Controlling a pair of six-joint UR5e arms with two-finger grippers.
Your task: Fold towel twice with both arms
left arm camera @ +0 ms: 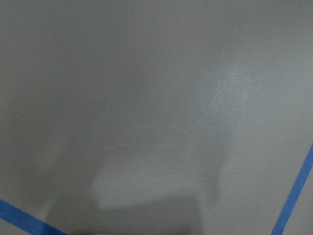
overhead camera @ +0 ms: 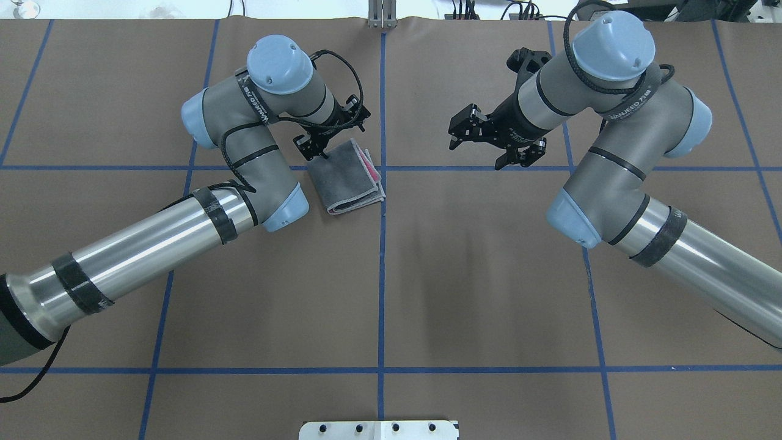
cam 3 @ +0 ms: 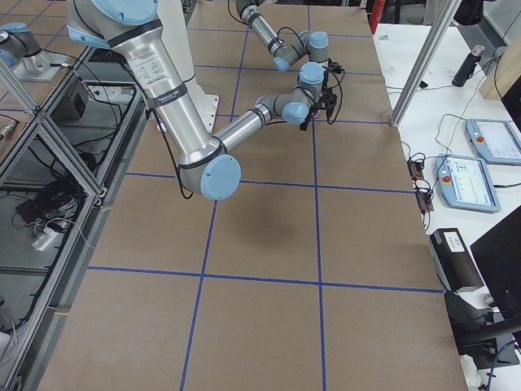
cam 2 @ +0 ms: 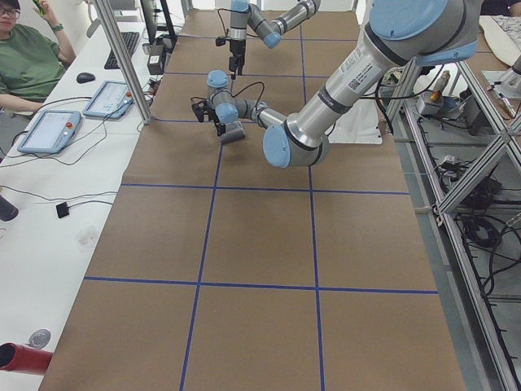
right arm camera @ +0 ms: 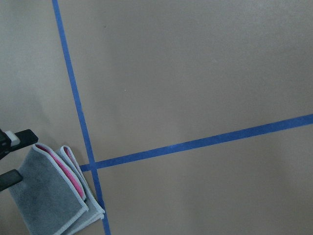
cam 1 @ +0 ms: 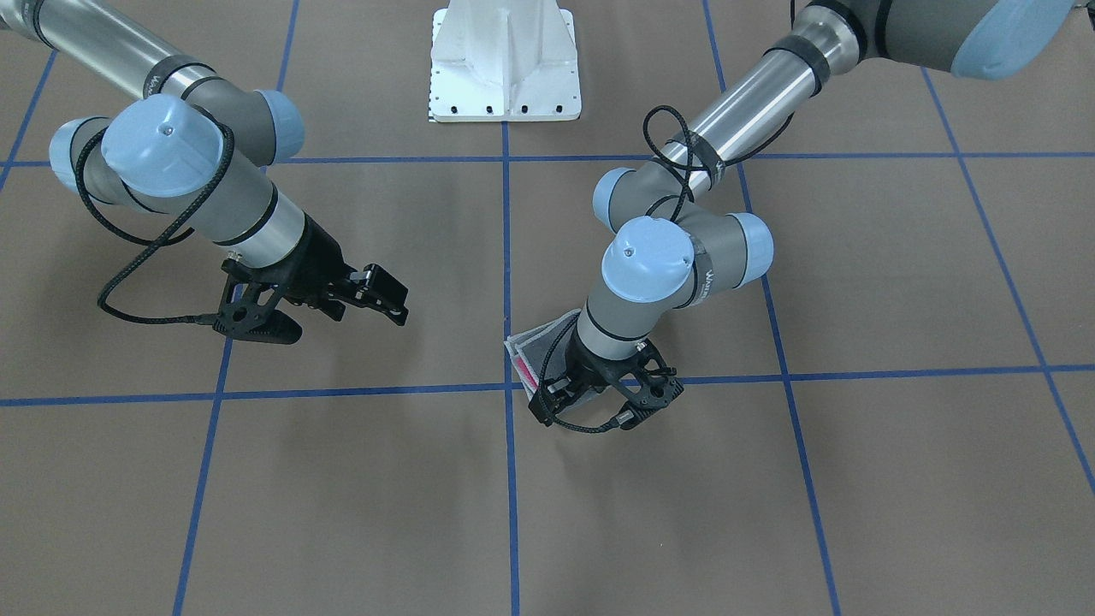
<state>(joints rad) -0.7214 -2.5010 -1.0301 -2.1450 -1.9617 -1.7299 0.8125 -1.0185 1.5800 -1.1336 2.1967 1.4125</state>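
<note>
The towel lies folded into a small stack on the brown table, dark grey face up, with pink layers showing at its right edge. It also shows in the front view and the right wrist view. My left gripper points down at the towel's far left corner, jaws apart; its fingertips straddle that edge. In the front view the left gripper hides most of the towel. My right gripper is open and empty, hovering above the table to the right of the towel, and also shows in the front view.
Blue tape lines divide the table into squares. The white pedestal base stands at the robot's edge. A seated person and tablets are at a side desk beyond the table's far edge.
</note>
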